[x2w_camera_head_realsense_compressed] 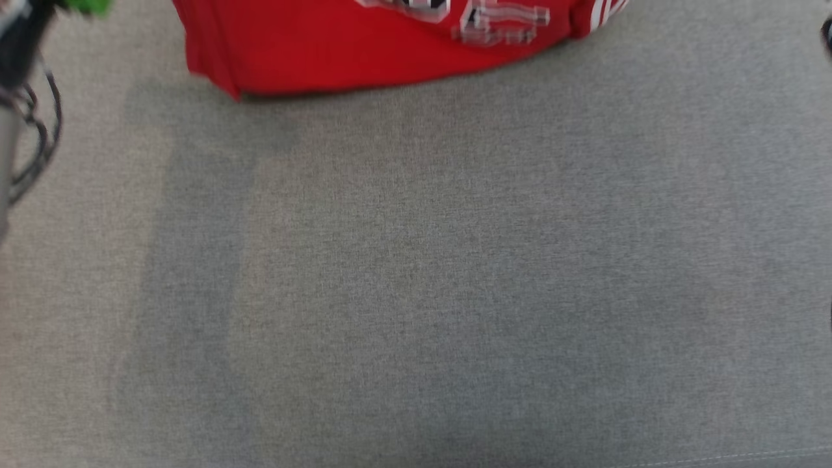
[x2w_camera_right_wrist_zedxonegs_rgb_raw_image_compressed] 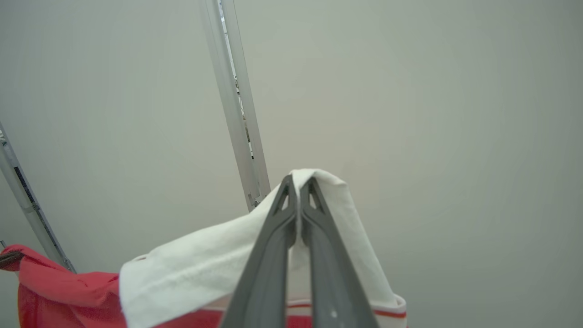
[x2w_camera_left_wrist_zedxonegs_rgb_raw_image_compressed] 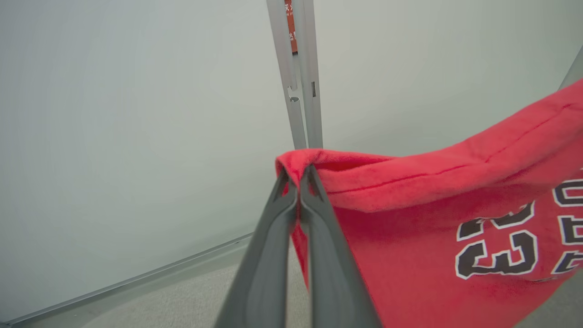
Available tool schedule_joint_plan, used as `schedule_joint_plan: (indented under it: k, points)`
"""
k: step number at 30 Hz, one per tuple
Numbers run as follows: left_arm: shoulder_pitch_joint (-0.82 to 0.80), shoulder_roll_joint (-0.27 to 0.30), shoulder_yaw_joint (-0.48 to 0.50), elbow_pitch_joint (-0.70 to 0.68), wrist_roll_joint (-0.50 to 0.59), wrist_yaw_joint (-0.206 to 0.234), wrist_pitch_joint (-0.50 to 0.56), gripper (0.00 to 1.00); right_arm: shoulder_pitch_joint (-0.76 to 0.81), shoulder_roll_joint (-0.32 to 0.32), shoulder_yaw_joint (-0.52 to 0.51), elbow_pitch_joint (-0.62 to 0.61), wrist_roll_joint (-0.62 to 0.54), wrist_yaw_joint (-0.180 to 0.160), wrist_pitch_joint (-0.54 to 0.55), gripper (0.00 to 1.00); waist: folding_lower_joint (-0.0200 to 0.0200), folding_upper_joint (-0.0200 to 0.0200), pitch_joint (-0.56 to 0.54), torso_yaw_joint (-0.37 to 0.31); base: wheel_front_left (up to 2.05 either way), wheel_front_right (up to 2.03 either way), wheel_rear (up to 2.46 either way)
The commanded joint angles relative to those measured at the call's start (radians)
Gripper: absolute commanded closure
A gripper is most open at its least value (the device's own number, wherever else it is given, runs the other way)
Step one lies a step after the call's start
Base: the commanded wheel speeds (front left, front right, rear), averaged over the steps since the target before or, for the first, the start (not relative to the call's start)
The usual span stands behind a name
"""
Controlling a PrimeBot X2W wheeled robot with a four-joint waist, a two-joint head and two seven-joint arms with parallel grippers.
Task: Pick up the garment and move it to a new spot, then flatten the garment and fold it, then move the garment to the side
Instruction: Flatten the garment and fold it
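The left claw [x2w_camera_left_wrist_zedxonegs_rgb_raw_image_compressed: 298,171] is closed, its two dark fingers pinching a folded red corner of the garment [x2w_camera_left_wrist_zedxonegs_rgb_raw_image_compressed: 410,255] between their tips. From that pinch a stitched hem runs off to the right and upward, and the cloth hangs below it, with black figures outlined in white [x2w_camera_left_wrist_zedxonegs_rgb_raw_image_compressed: 496,248] on its face. The right claw [x2w_camera_right_wrist_zedxonegs_rgb_raw_image_compressed: 298,180] is likewise closed, clamped on a white part of the garment [x2w_camera_right_wrist_zedxonegs_rgb_raw_image_compressed: 191,269] that drapes over its fingertips. A white band with a red stripe runs below, and red cloth [x2w_camera_right_wrist_zedxonegs_rgb_raw_image_compressed: 59,291] bunches at the lower left of that view. Behind each claw stands a pale wall [x2w_camera_left_wrist_zedxonegs_rgb_raw_image_compressed: 114,136] with a grey metal post [x2w_camera_left_wrist_zedxonegs_rgb_raw_image_compressed: 300,91] rising against it. The post in the left wrist view carries an orange label [x2w_camera_left_wrist_zedxonegs_rgb_raw_image_compressed: 288,23]. In the head view, which is blurred, the garment's lower red part [x2w_camera_head_realsense_compressed: 364,52] lies across the far edge of the picture, above a broad grey fabric surface [x2w_camera_head_realsense_compressed: 416,292]. A dark shadow lines its bottom edge, and whether it touches the surface cannot be told. Dark cables [x2w_camera_head_realsense_compressed: 39,136] loop at the far left.
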Motion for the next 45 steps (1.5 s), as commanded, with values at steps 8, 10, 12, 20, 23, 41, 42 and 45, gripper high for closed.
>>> schedule_joint_plan:
  k: [8, 10, 12, 20, 23, 41, 42, 45]
  points:
    - [-0.326, -0.012, -0.048, 0.184, -0.044, -0.002, -0.081, 1.00, -0.345, -0.017, 0.112, 0.201, 0.008, 0.000, -0.079, 1.00, -0.0002, -0.0001, 0.128, 0.022, 0.00, 0.00, 0.00]
    - [-0.388, -0.007, -0.058, 0.219, -0.050, -0.002, -0.099, 1.00, -0.411, -0.019, 0.139, 0.243, 0.014, 0.000, -0.097, 1.00, -0.0002, -0.0001, 0.130, 0.019, 0.00, 0.00, 0.00]
    - [-0.436, -0.006, -0.071, 0.250, -0.061, -0.001, -0.120, 1.00, -0.469, -0.022, 0.163, 0.274, 0.022, 0.000, -0.118, 1.00, -0.0002, -0.0001, 0.131, 0.016, 0.00, 0.00, 0.00]
    - [-0.512, 0.010, -0.150, 0.344, -0.135, -0.001, -0.184, 1.00, -0.549, -0.055, 0.257, 0.338, 0.064, 0.000, -0.163, 1.00, -0.0002, -0.0001, 0.118, 0.005, 0.00, 0.00, 0.00]
    - [-0.465, 0.022, -0.204, 0.361, -0.176, -0.001, -0.192, 1.00, -0.495, -0.069, 0.301, 0.339, 0.079, 0.000, -0.172, 1.00, -0.0002, -0.0001, 0.101, 0.001, 0.00, 0.00, 0.00]
    - [0.113, 0.225, -0.494, 0.136, -0.535, -0.001, -0.070, 1.00, 0.074, -0.346, 0.620, 0.093, 0.308, -0.001, 0.061, 1.00, -0.0002, -0.0001, -0.228, -0.030, 0.00, 0.00, 0.00]
    - [0.146, 0.243, -0.505, 0.108, -0.555, -0.001, -0.044, 1.00, 0.112, -0.371, 0.643, 0.060, 0.329, -0.001, 0.099, 1.00, -0.0002, -0.0001, -0.249, -0.035, 0.00, 0.00, 0.00]
    - [0.241, 0.297, -0.531, 0.044, -0.613, 0.000, 0.027, 1.00, 0.212, -0.435, 0.692, -0.031, 0.392, -0.001, 0.194, 1.00, -0.0002, -0.0001, -0.305, -0.051, 0.00, 0.00, 0.00]
